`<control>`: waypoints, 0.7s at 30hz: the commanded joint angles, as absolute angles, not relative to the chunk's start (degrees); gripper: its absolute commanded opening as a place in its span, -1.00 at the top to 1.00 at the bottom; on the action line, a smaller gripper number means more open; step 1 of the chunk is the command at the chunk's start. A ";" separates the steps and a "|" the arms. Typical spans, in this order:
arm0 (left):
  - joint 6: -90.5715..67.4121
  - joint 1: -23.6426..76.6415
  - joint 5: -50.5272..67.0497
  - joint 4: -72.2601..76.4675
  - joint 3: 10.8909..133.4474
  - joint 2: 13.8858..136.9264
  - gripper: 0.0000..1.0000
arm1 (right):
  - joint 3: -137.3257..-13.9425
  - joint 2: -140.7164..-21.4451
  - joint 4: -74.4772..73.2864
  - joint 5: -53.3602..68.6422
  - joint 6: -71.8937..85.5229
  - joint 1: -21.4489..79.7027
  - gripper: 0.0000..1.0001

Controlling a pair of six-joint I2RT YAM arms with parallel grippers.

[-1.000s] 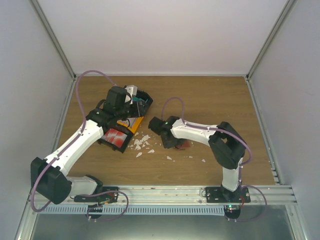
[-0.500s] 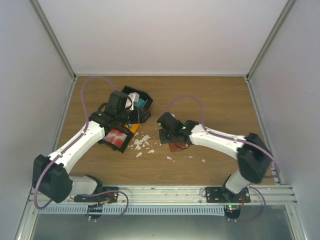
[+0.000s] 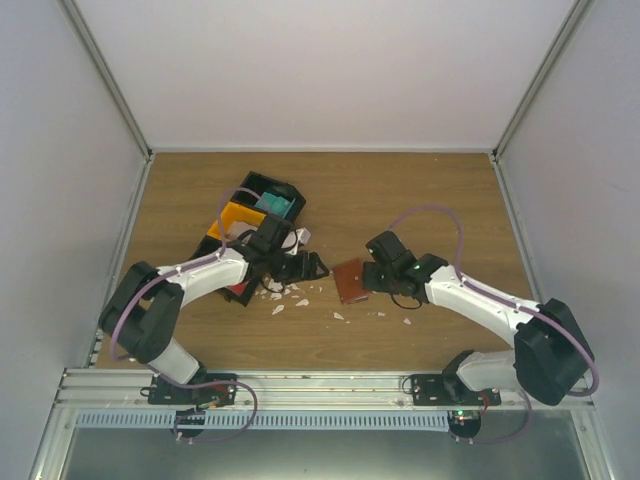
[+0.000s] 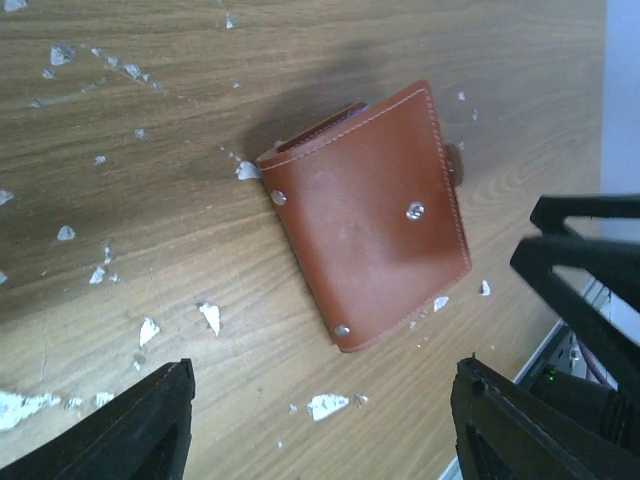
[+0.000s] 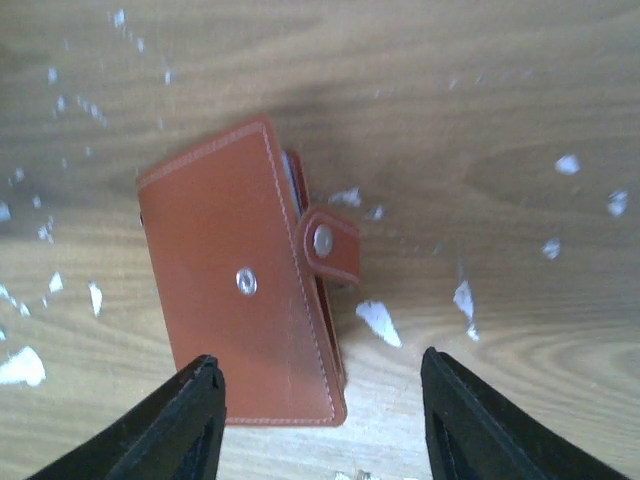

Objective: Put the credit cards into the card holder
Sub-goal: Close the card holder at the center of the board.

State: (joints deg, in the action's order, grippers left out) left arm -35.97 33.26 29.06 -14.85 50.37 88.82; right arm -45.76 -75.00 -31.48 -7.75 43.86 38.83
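The card holder (image 3: 349,280) is a reddish-brown wallet lying flat on the wood between my two grippers. It also shows in the left wrist view (image 4: 370,215) and the right wrist view (image 5: 240,290), where its snap strap (image 5: 328,243) hangs loose off one side. My left gripper (image 3: 308,266) (image 4: 325,385) is open and empty just left of it. My right gripper (image 3: 373,277) (image 5: 318,360) is open and empty over its right edge. Teal credit cards (image 3: 276,205) stand in the tray. The red cards are hidden under my left arm.
The black-and-orange compartment tray (image 3: 238,215) stands at the back left, partly under my left arm. Small white scraps (image 3: 280,292) lie scattered on the wood around the holder and near the tray. The right gripper's fingers (image 4: 585,265) show at the right of the left wrist view.
My left gripper has swung from over the tray to the right, down beside the card holder. My right gripper has drawn back to the right off the holder, uncovering it.
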 commanded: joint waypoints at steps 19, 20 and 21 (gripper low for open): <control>-39.21 36.31 30.54 -2.74 50.26 100.67 -0.09 | -38.77 -82.41 -21.05 8.14 43.43 39.20 0.62; -38.93 36.44 30.15 -3.36 50.71 101.10 -0.09 | -39.61 -81.60 -22.53 6.48 43.74 39.19 0.55; -38.48 36.61 29.72 -4.07 51.12 101.54 -0.08 | -40.49 -80.51 -23.90 4.35 44.05 39.20 0.48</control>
State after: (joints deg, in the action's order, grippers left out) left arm -40.38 35.70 29.85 -4.60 48.86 99.94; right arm -38.28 -82.19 -22.02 6.92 43.77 38.94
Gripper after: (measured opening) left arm 0.545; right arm 0.212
